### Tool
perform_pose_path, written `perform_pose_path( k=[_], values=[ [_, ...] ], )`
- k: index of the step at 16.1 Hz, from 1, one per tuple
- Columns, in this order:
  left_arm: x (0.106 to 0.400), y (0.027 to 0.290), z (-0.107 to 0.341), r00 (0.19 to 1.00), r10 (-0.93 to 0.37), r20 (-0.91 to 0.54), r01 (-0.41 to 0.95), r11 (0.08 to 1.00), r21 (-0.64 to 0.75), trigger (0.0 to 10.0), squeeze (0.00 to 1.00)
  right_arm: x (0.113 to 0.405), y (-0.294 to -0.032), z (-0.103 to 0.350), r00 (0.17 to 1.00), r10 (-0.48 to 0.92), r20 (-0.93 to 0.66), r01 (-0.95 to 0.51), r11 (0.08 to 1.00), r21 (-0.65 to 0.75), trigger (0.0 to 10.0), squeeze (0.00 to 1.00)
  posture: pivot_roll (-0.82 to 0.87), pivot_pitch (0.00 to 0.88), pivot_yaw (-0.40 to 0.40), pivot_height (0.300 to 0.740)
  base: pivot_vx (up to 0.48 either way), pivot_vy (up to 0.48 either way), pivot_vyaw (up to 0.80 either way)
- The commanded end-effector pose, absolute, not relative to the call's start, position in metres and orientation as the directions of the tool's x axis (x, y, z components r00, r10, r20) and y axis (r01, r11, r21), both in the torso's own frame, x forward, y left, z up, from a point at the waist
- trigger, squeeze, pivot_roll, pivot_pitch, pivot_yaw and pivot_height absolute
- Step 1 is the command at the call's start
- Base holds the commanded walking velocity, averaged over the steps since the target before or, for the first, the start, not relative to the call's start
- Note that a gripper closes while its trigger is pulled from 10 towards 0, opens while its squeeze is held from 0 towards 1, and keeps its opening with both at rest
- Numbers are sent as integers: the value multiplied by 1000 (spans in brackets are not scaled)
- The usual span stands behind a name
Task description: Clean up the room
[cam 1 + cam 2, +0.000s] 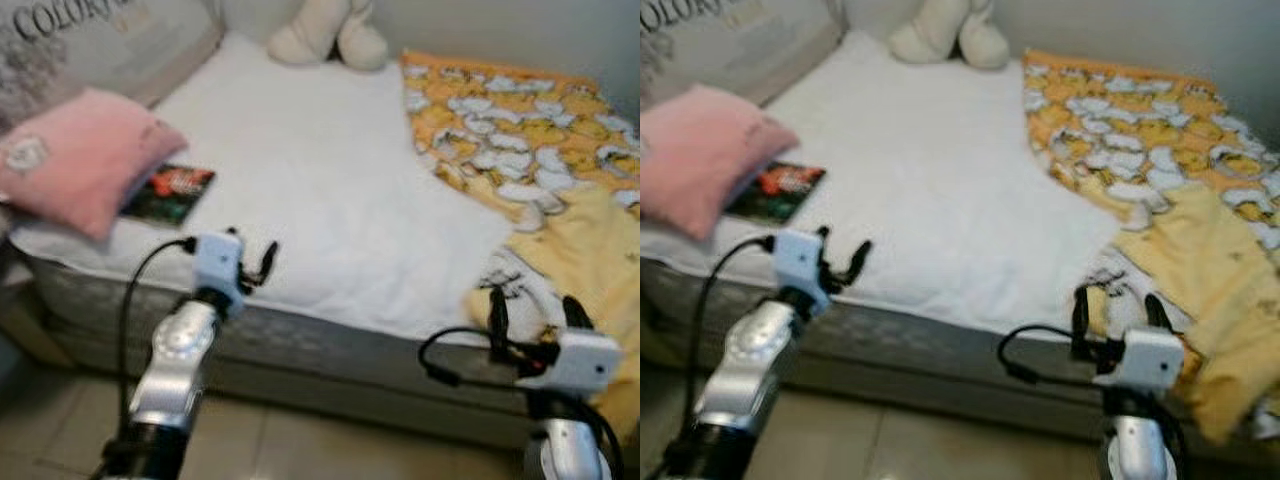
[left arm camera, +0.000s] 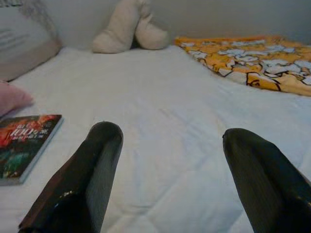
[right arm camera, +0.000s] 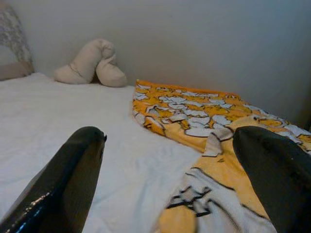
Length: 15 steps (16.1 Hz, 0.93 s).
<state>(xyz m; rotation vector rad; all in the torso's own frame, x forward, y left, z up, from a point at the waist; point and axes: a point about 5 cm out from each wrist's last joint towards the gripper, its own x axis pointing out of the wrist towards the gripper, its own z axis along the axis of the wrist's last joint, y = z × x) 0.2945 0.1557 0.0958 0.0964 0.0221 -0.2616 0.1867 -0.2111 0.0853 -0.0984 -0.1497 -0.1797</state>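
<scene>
Right gripper (image 1: 530,312), fingers spread and empty, hovers at the bed edge over the rumpled yellow-and-white patterned blanket (image 1: 530,150) on the white mattress (image 1: 320,170). Left gripper (image 1: 262,262), also spread, hovers near the dark paperback book (image 1: 170,193) beside the pink pillow (image 1: 80,160).

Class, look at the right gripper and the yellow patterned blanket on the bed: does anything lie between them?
Nothing visible does. The right gripper, fingers open, hovers at the bed's edge directly before the blanket's crumpled near corner.
</scene>
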Motion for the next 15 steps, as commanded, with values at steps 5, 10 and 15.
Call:
perform_pose_path(
  k=[5, 10, 15],
  values=[
    [305, 143, 100, 956, -292, -16, 293, 952, 85, 10000, 0, 190, -223, 80, 970, -217, 112, 229, 966, -116, 10000, 110, 36, 0, -16, 740, 49, -454, -550],
    [310, 140, 100, 947, -319, -28, 320, 941, 108, 10000, 0, 191, -217, 81, 973, -205, 104, 215, 971, -102, 10000, 125, 32, 10, -11, 740, 0, 0, -665],
    [313, 135, 96, 942, -329, -63, 334, 934, 128, 10000, 0, 193, -216, 82, 976, -192, 106, 203, 972, -116, 10000, 106, 29, 2, -5, 740, 0, 152, -533]
  ],
)
